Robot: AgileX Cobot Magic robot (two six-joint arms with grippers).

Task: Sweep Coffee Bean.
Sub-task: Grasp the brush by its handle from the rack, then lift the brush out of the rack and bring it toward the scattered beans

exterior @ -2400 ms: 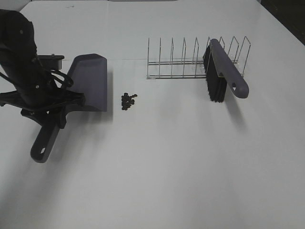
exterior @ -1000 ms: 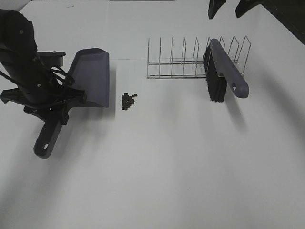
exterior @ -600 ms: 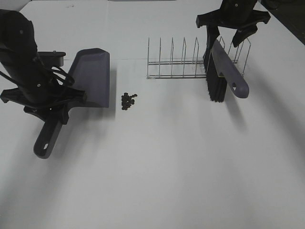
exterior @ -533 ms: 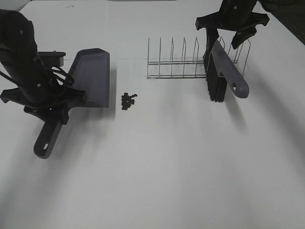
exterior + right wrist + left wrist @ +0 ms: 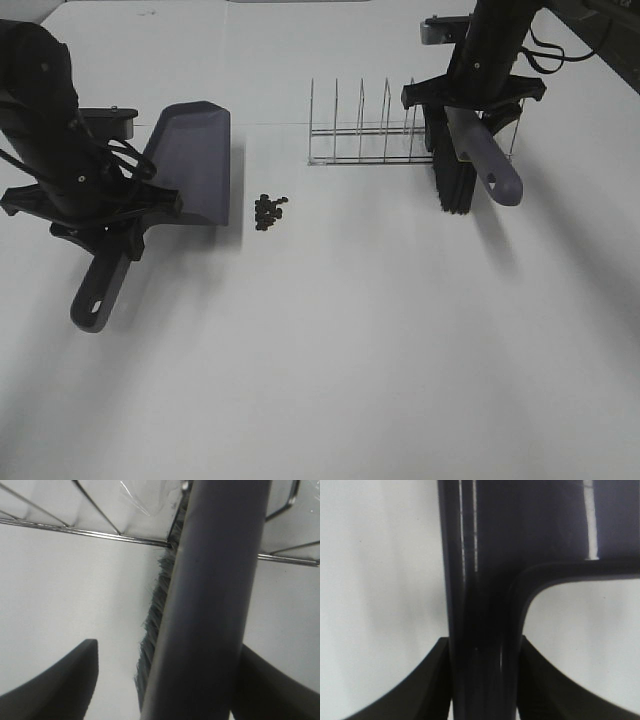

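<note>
The coffee beans (image 5: 268,211) lie in a small dark cluster on the white table, just right of the grey dustpan (image 5: 190,160). My left gripper (image 5: 110,235) is shut on the dustpan's handle (image 5: 98,292); the left wrist view shows the handle (image 5: 480,605) clamped at the left gripper (image 5: 482,640). A grey brush (image 5: 482,150) with black bristles leans in the wire rack (image 5: 385,130). My right gripper (image 5: 473,98) is open and straddles the brush's upper handle. In the right wrist view the handle (image 5: 215,595) passes between the fingers (image 5: 60,680) of the right gripper (image 5: 168,645), with a gap on one side.
The rack's upright wires stand close around my right gripper. Dark edges beyond the table show at the far right (image 5: 600,40). The white table (image 5: 350,350) stretches out in front of the beans.
My right arm has come in from the far edge and lowered until its open fingers straddle the brush handle. The left arm and dustpan have hardly moved.
</note>
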